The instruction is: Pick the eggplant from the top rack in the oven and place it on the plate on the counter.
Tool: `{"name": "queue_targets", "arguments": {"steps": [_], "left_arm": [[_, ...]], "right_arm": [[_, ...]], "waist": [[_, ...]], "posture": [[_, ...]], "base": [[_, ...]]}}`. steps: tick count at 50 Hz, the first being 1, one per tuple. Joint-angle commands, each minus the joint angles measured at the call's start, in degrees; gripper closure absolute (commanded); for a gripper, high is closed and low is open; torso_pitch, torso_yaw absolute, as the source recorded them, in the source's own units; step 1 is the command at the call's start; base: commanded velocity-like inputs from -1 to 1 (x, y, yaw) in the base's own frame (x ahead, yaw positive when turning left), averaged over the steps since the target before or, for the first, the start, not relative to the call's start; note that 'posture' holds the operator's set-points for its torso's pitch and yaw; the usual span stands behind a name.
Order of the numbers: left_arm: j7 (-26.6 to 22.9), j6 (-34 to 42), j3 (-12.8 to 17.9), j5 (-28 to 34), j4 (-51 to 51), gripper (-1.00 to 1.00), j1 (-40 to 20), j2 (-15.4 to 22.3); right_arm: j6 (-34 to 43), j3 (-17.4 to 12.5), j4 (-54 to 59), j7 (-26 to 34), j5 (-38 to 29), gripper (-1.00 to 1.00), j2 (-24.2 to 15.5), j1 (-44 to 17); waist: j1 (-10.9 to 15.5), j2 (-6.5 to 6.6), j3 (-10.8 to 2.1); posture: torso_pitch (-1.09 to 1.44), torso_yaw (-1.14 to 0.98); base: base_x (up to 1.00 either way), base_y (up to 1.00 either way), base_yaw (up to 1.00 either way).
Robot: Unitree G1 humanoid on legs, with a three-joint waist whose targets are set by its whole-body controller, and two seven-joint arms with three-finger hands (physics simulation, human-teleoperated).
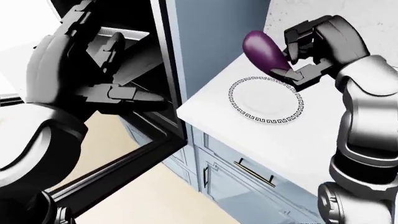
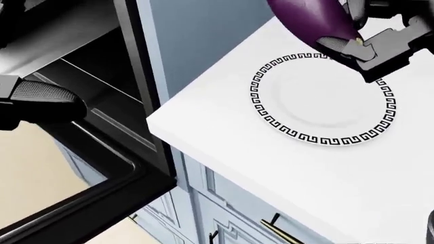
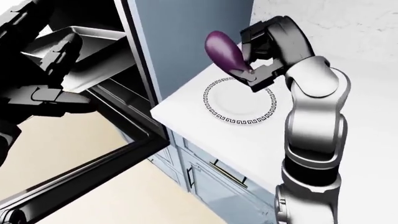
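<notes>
A glossy purple eggplant (image 1: 264,51) hangs in the air over the upper edge of the plate, and my right hand (image 1: 297,55) is shut on its lower end. The plate (image 2: 322,99) is white with a black key-pattern rim and lies bare on the white counter (image 2: 271,162). In the right-eye view the eggplant (image 3: 225,52) stands tilted above the plate (image 3: 239,103). My left hand (image 1: 93,79) fills the left of the left-eye view, fingers spread, holding nothing, beside the open oven (image 3: 93,56).
The oven door (image 3: 80,172) hangs open low on the left, with a metal tray (image 3: 80,46) on a rack inside. Pale blue drawers with brass handles (image 1: 254,170) sit under the counter. A blue-grey panel (image 2: 197,46) separates oven and counter.
</notes>
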Motion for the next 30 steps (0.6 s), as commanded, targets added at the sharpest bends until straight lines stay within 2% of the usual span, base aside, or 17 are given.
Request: {"name": "queue_targets", "arguments": {"steps": [1,5,8,10,17,26,30], "left_arm": [[0.1,-1.2,1.1,0.5,-0.5,-1.0,-1.0,0.6],[0.1,-1.1,0.9,0.6,-0.7,-1.0,-0.9,0.2],[-0.2,-1.1,0.7,1.2,-0.6,-1.0,-1.1,0.0],[0.2,-0.9,0.9,0.7,-0.6,-1.0,-1.3,0.1],[0.5,-0.8,0.8,0.3,-0.4,-1.0,-1.7,0.3],[0.8,-0.9,0.6,-0.1,-0.3,-1.0,-2.1,0.6],[0.7,-1.1,0.8,-0.2,-0.3,-1.0,-1.9,0.8]], "right_arm": [[-0.8,-0.1,-0.6,1.2,-2.4,1.0,-1.7,-2.4],[-0.8,1.5,2.8,5.4,-7.5,1.0,-3.3,-3.7],[-3.0,1.7,6.7,7.5,-11.2,1.0,-3.3,-5.2],[-4.8,2.9,9.2,9.8,-14.6,1.0,-3.8,-5.7],[-9.8,2.8,14.4,15.2,-23.8,1.0,-1.5,-6.7],[-15.4,3.0,21.8,11.8,-27.1,1.0,3.1,-6.9],[-17.3,3.1,25.7,9.7,-27.5,1.0,3.8,-7.6]], "waist": [[0.0,-0.16,-1.38],[-0.1,-0.13,-1.19],[-0.2,-0.15,-1.04],[-0.3,-0.17,-1.03],[-0.4,0.05,-0.9],[-0.4,0.32,-1.06],[-0.4,0.46,-1.16]], "posture": [[0.0,0.0],[0.0,0.0],[0.0,0.0],[0.0,0.0],[0.0,0.0],[0.0,0.0],[0.0,0.0]], "base": [[0.0,0.0,0.0],[0.0,0.0,0.0],[0.0,0.0,0.0],[0.0,0.0,0.0],[0.0,0.0,0.0],[0.0,0.0,0.0],[0.0,0.0,0.0]]}}
